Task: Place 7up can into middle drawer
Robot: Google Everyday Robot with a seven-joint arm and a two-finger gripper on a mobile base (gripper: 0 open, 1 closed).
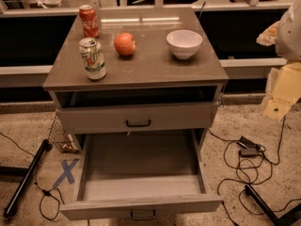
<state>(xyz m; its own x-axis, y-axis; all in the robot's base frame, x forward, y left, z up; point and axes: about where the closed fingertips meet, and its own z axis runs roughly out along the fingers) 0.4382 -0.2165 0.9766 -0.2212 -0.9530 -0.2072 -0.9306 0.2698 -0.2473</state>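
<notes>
While the 7up can is seen standing upright near the front left corner of the cabinet top, the gripper is found at the right edge of the frame, beside the cabinet and well apart from the can; it is fully open. The middle drawer is shown pulled far out in the lower centre of the frame, its pale grey floor exposed and a small black handle set on its front. Above it, an upper drawer is shown drawn out only slightly. A red Coca-Cola can is placed behind the 7up can toward the upper left, a round red fruit just to the right, and a white bowl farther right. Black cables are strewn on the floor at the lower right, and a blue tape cross is marked at the lower left.
</notes>
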